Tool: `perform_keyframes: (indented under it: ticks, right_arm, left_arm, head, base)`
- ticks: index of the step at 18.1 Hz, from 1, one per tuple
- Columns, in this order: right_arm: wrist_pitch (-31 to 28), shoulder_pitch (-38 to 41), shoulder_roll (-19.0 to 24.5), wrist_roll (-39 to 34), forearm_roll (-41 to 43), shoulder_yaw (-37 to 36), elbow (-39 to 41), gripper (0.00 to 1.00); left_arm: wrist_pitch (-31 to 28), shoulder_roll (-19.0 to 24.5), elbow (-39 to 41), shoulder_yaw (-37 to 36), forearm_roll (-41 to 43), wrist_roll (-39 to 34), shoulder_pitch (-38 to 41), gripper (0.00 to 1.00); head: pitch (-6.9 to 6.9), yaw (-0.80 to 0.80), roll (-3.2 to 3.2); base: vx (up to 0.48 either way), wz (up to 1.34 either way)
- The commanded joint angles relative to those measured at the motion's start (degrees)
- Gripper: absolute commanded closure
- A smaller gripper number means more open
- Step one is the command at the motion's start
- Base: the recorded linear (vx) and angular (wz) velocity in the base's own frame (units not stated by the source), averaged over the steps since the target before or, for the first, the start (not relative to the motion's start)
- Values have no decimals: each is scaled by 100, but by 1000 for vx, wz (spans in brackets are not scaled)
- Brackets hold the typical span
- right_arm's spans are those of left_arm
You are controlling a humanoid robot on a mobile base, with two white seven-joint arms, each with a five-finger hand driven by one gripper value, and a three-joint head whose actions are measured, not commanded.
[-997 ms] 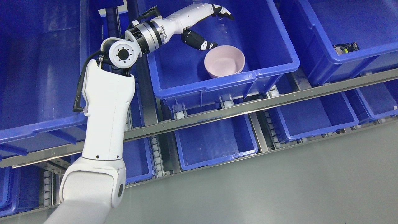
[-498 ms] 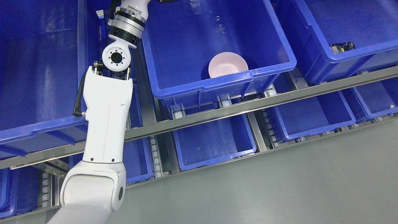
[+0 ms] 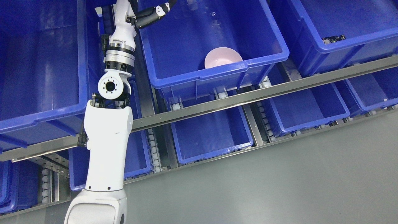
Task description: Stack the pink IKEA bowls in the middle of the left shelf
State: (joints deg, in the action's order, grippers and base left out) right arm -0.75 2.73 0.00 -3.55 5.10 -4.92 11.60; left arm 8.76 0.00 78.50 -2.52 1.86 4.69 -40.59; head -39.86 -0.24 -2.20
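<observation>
Pink bowl (image 3: pixel 222 57) sits upright inside the blue bin (image 3: pixel 217 76); near its front wall.

Pink bowl (image 3: pixel 222 58); blue bin (image 3: pixel 217 79); white arm (image 3: pixel 107 146).

Grey floor (image 3: pixel 295 186), metal shelf rail (image 3: pixel 248 104) (steel rollers beneath), blue bins (image 3: pixel 40 62) in rows

One pink bowl (image 3: pixel 222 57), inside middle bin (image 3: pixel 217 77). One robot arm (image 3: pixel 107 137) in view. Upper row: three blue bins. Lower row: about five bins, partly cut off. One small circuit board (image 3: pixel 333 38) in right bin (image 3: pixel 342 46).
</observation>
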Motion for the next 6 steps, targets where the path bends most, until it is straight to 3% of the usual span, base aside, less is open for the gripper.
perform_keyframes:
  ticks: [1, 6]
  right_arm:
    - [4, -1, -100, 3, 0, 0, 0, 0]
    - [4, -1, -100, 3, 0, 0, 0, 0]
  left_arm:
    - [-41, 100, 1035, 58, -353, 5, 508, 0]
    - [-41, 100, 1062, 85, -353, 23, 526, 0]
  head:
    - [0, 0, 0]
    - [0, 0, 0]
  base:
    - [-135, -66]
    - [-210, -115]
